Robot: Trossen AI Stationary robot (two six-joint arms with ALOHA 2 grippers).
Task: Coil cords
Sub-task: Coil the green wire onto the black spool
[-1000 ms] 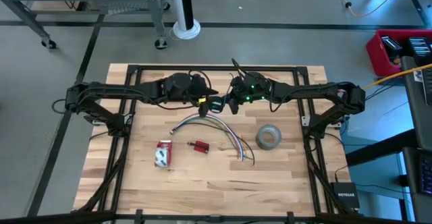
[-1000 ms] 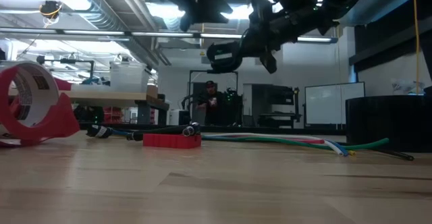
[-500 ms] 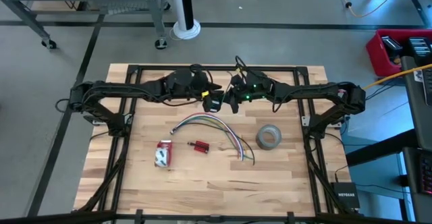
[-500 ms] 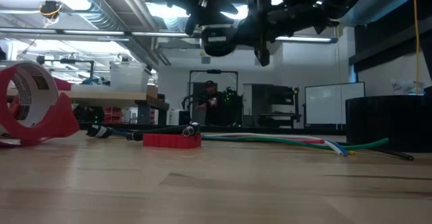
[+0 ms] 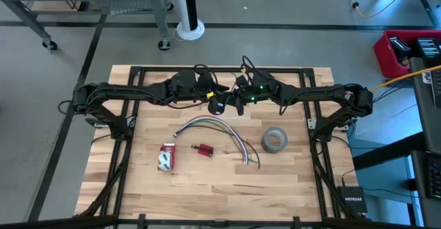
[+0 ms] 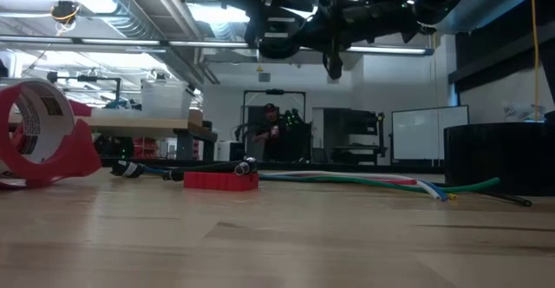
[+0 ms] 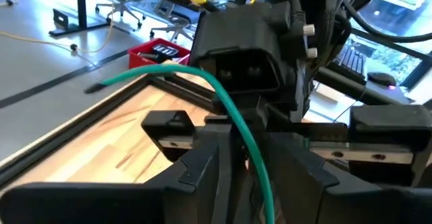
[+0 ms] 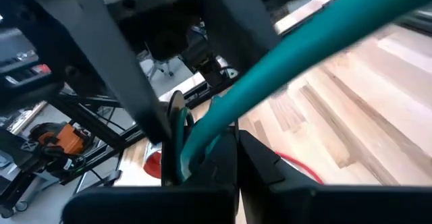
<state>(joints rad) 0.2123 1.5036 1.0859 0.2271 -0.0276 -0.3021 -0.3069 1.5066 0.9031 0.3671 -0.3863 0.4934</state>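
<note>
Above the wooden desk (image 5: 207,181), the left claw (image 5: 215,103) and right claw (image 5: 238,102) meet. Only the right one pinches the thin teal-green cord (image 7: 246,140), fully closed; the left one is part open around it.

On my table (image 5: 289,174) lie a grey tape roll (image 5: 274,141), a red tape dispenser (image 5: 166,156), a small red block (image 5: 203,149) and loose coloured wires (image 5: 220,129).
</note>
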